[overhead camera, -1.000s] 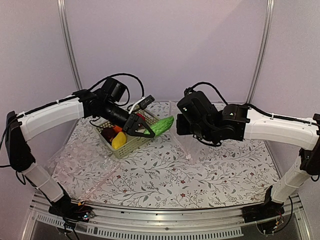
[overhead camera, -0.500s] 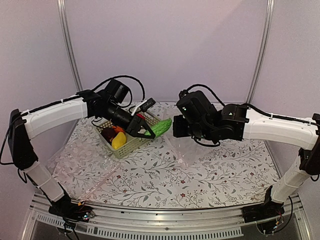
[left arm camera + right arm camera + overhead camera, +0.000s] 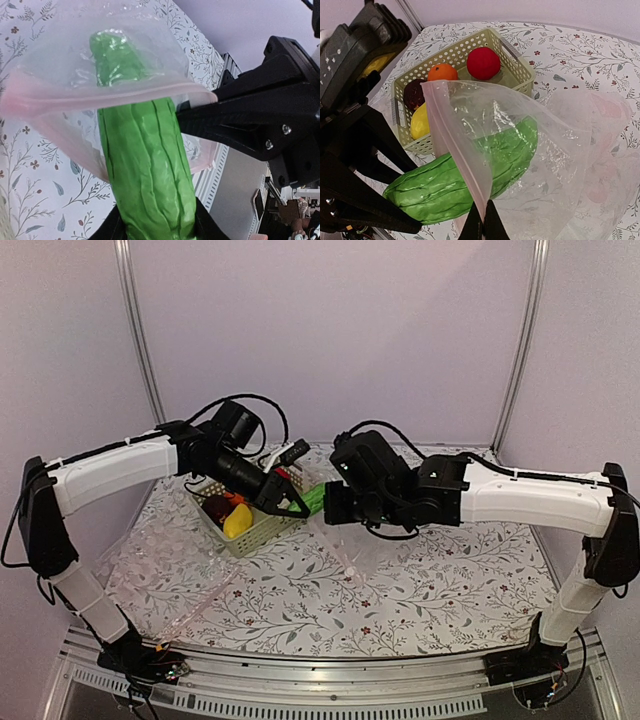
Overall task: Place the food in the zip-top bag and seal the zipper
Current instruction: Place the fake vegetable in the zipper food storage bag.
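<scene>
In the middle of the top view, the left claw [image 3: 290, 502] is clamped round the near end of the green vegetable [image 3: 445, 187] and holds it above the tabletop [image 3: 400, 590]. The vegetable's far end is inside the mouth of the zip-top bag [image 3: 560, 150]. In the left wrist view that tip shows through the clear plastic in the upper half of the frame, while the pale pink zipper strip [image 3: 100, 97] crosses over the vegetable's middle. The right claw [image 3: 482, 222], at the bottom centre of its own view, is pinched narrow on the pink strip and lifts the mouth open. The rest of the bag trails toward the right of that frame. In the upper left of the right wrist view sits the light green basket [image 3: 517, 62], holding the red ball [image 3: 483, 63], the orange [image 3: 442, 73], the dark maroon piece [image 3: 414, 93] and the yellow piece [image 3: 420, 121].
</scene>
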